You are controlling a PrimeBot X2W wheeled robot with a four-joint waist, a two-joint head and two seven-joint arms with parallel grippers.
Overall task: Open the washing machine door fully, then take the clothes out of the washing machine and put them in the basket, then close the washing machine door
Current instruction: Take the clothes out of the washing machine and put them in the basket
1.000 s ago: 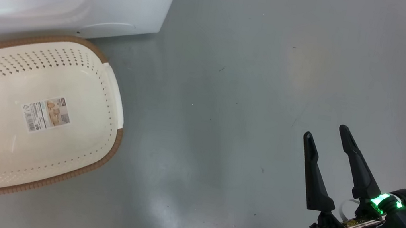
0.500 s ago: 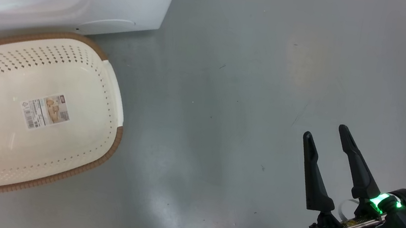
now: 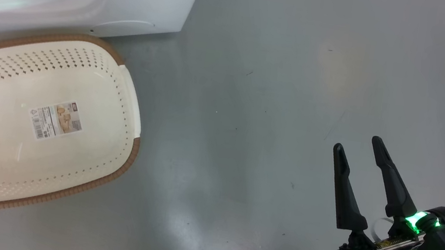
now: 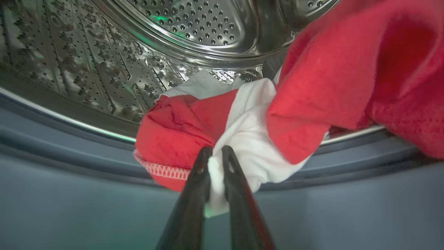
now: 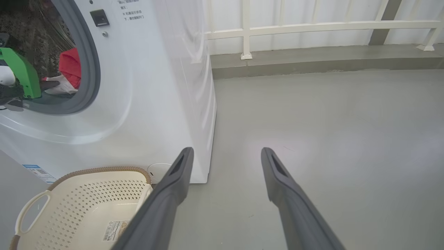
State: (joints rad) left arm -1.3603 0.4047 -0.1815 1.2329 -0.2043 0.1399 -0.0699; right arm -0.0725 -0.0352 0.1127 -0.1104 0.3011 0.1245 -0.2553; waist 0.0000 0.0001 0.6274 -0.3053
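Now red-and-white fabric clothes [image 4: 312,86] lodged at mouth of steel perforated drum [image 4: 194,21] in white washing machine [image 5: 156,86]; white fold pinched by nearly closed left gripper [image 4: 215,151]. Cream perforated plastic basket [image 3: 133,85] set beside machine. Right gripper [image 3: 357,144] unchanged, spread wide, empty; head camera slightly shifted.

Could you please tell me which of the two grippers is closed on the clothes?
The left gripper: inside the drum, its fingers pinch a white fold of the clothes. The right gripper hangs open above the floor, holding nothing.
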